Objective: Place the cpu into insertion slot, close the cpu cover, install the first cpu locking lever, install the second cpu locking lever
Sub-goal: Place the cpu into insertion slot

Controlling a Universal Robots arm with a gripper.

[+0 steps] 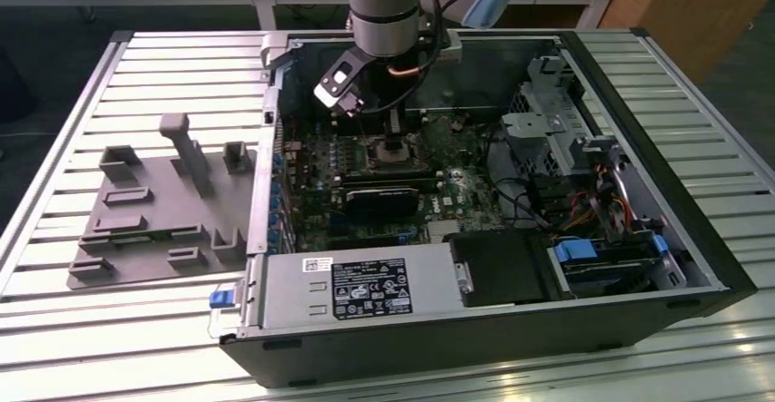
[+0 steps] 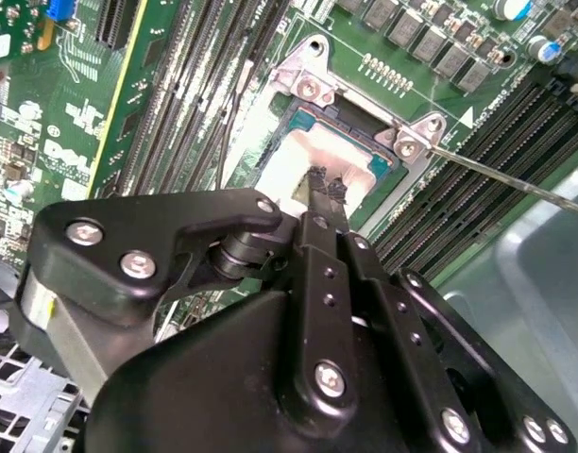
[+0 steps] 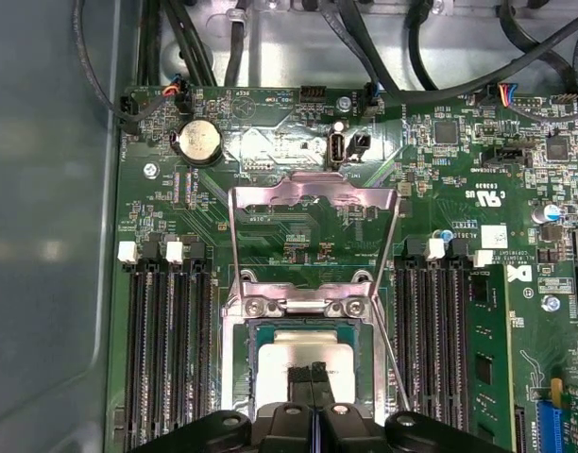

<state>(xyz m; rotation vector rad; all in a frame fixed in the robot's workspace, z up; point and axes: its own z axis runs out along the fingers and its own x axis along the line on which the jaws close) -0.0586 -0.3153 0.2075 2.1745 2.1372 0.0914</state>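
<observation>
First wrist view: pincer [image 3: 313,370] closed atop seated cpu [image 3: 275,363]; cpu cover [image 3: 313,193] up, RAM slots [image 3: 166,349] flanking.

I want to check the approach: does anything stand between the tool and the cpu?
Nothing visible does. The tool, shut, is right at the silver top of the cpu, which lies in the insertion slot.

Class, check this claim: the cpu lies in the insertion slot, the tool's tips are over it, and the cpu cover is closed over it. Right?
Not quite: the cpu cover is open, tilted back from the slot, as the first wrist view shows. The cpu does lie in the insertion slot, with the tool over it.
</observation>
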